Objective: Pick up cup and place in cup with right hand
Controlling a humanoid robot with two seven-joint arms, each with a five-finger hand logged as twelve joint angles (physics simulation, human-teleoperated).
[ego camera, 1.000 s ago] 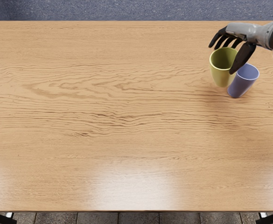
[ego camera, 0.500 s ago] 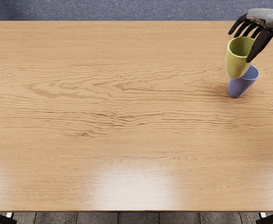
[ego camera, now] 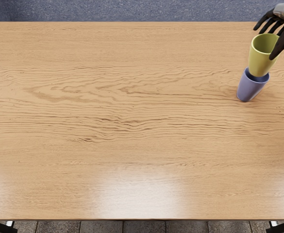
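Observation:
My right hand reaches in at the upper right, its thumb on the near side of the yellow-green cup and its other fingers around the far side, holding it. The purple cup stands upright on the table. In the view, the yellow-green cup's bottom overlaps the purple cup's mouth and hides part of its rim; whether it is above or slightly inside the mouth I cannot tell.
The wooden table spreads left and toward the front from the cups. Its far edge runs just behind the hand, with a blue-grey surface beyond.
My right hand has carried the yellow-green cup up and to the right, from beside the purple cup to over its mouth. The purple cup has stayed put.

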